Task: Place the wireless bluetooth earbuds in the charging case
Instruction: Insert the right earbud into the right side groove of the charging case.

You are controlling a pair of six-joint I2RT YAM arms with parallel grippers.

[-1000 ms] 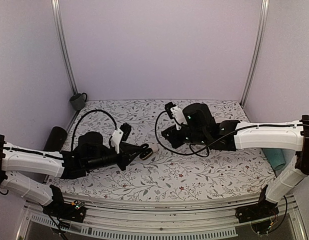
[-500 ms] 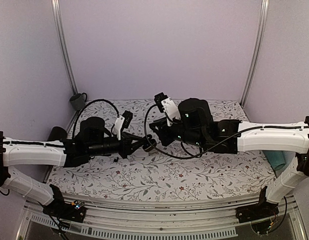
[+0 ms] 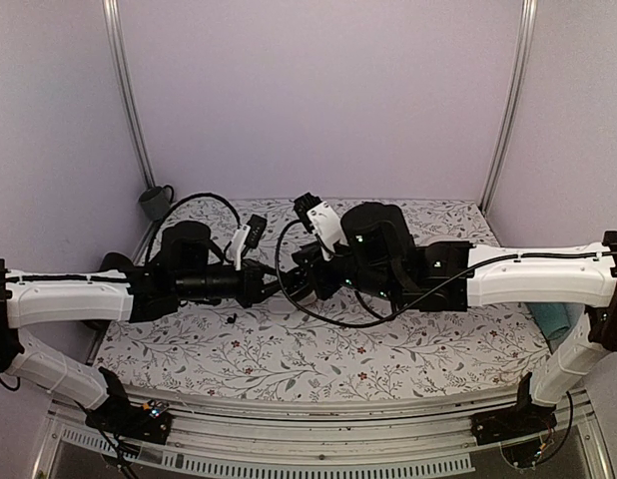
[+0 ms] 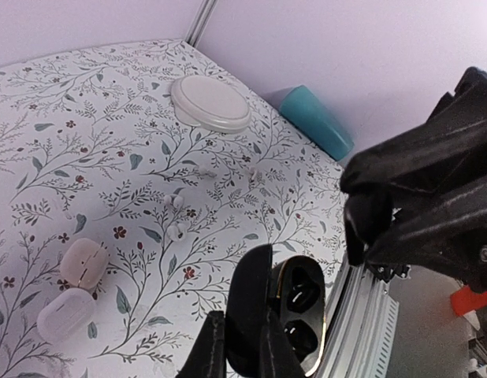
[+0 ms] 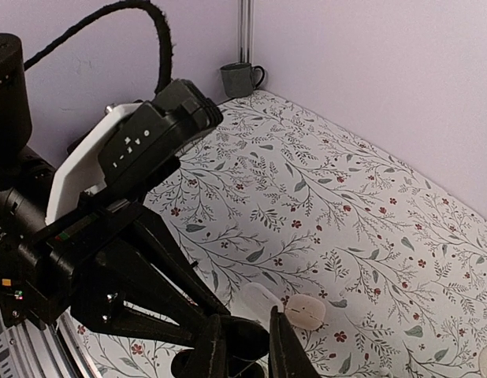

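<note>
Floral tablecloth (image 3: 388, 349) lies under both arms; the left gripper (image 3: 272, 287) and right gripper (image 3: 305, 281) meet tip to tip. Left wrist: its jaws are clenched on the open charging case (image 4: 297, 311), both wells seemingly empty. Right wrist: the fingers pinch a small dark bit, probably an earbud (image 5: 242, 337), beside the case. Neither bud looks seated yet.

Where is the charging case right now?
Off the table: the open charging case is pinched in the jaws of the left gripper, at the bottom centre of the left wrist view, with the right gripper close beside it.
</note>
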